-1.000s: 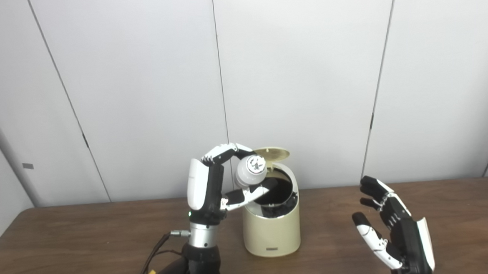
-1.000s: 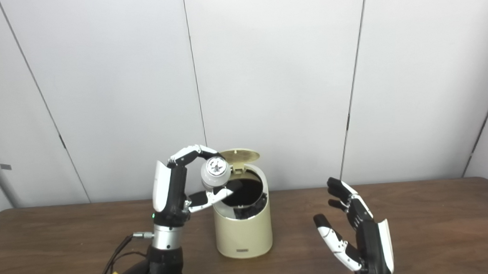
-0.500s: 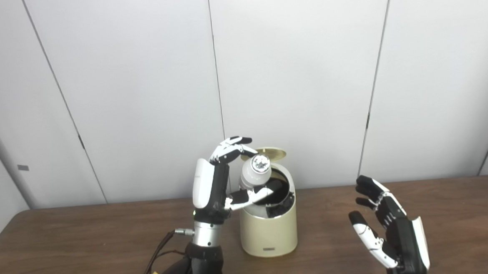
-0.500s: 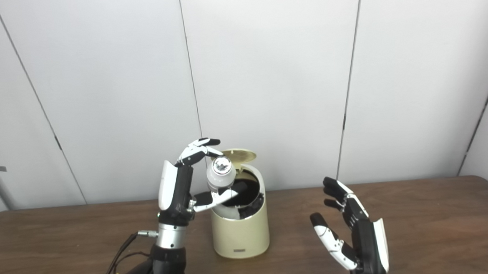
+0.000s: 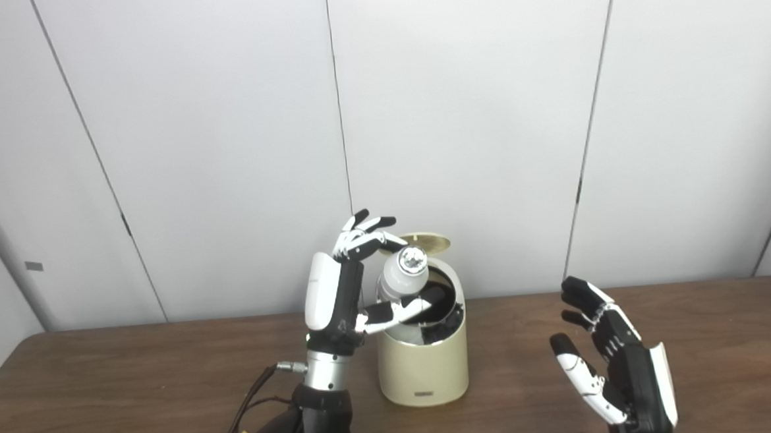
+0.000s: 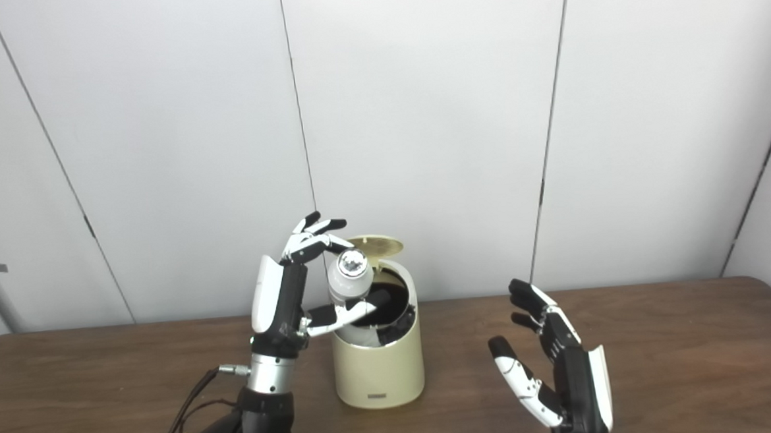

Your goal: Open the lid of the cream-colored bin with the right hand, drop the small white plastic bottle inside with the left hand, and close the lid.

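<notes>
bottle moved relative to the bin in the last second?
Yes. The bottle has shifted a little right over the mouth of the bin, still held between the left thumb and a finger. The left hand has spread its upper fingers off it; the lid stays up.

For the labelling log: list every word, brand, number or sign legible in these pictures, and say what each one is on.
No text can be read.
Cream-colored bin: a small dark badge low on its front, too small to read.
Small white plastic bottle: shiny cap patterned, no legible print.
Wall: a small grey tag, blank or too small to tell.
</notes>
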Robot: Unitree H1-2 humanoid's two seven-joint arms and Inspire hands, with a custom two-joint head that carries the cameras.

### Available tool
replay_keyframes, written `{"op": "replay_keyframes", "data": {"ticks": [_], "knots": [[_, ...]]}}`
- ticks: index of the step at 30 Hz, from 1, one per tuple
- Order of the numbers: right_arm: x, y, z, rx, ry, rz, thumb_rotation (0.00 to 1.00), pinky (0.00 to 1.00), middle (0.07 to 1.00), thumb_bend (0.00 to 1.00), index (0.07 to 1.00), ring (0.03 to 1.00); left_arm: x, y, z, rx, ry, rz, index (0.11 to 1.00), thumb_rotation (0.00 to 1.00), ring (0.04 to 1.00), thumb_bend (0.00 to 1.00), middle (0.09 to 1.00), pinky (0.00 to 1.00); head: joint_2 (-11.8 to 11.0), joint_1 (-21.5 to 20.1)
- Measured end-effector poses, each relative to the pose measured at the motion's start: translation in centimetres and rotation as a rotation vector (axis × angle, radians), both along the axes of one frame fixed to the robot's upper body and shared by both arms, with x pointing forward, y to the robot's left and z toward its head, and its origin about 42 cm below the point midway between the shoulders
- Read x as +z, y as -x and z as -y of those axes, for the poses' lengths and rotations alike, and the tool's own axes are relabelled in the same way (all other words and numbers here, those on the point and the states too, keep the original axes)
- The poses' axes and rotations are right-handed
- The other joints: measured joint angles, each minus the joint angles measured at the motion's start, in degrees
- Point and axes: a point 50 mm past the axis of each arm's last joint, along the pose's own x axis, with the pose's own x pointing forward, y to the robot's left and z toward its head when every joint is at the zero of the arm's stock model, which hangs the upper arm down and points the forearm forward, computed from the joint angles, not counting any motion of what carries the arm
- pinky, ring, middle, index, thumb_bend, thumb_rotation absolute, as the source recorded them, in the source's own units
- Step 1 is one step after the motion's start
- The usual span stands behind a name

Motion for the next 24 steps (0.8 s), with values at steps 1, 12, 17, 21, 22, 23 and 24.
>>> {"op": "replay_keyframes", "data": {"ticks": [1,12,17,21,22,23,24], "knots": [[0.0,0.0,0.0,0.001,-0.002,0.0,0.47,0.75,0.82,0.35,0.792,0.815,0.0,0.0,0.0,0.0,0.0,-0.002,0.46,0.0,0.776,0.52,0.493,0.93,0.0,-0.18],[0.5,0.2,-0.5,0.011,-0.018,0.021,0.46,0.75,0.834,0.33,0.789,0.827,-0.5,-0.2,0.5,-0.008,-0.019,-0.033,0.463,0.0,0.765,0.52,0.491,0.92,0.35,-0.97],[0.6,0.2,-0.5,0.011,-0.019,0.022,0.49,0.74,0.827,0.35,0.786,0.818,-1.0,-0.4,0.8,0.002,-0.019,-0.055,0.465,0.0,0.763,0.52,0.489,0.91,0.53,-1.06],[0.6,0.2,-0.6,0.012,-0.02,0.023,0.47,0.74,0.827,0.34,0.786,0.818,-1.1,-0.5,1.1,0.001,-0.021,-0.063,0.463,0.0,0.758,0.52,0.492,0.9,0.53,-1.23],[0.6,0.2,-0.6,0.013,-0.021,0.023,0.48,0.74,0.827,0.34,0.786,0.817,-1.0,-0.6,1.1,0.001,-0.021,-0.063,0.46,0.0,0.759,0.52,0.494,0.89,0.44,-1.58],[0.6,0.2,-0.6,0.013,-0.021,0.023,0.48,0.74,0.824,0.35,0.785,0.816,-0.9,-0.6,1.1,-0.002,-0.022,-0.064,0.457,0.0,0.758,0.52,0.496,0.89,0.44,-1.58],[0.6,0.2,-0.7,0.013,-0.022,0.024,0.48,0.74,0.82,0.36,0.782,0.812,-0.8,-0.7,1.2,-0.004,-0.021,-0.068,0.452,0.0,0.758,0.52,0.5,0.89,0.35,-1.76]]}}
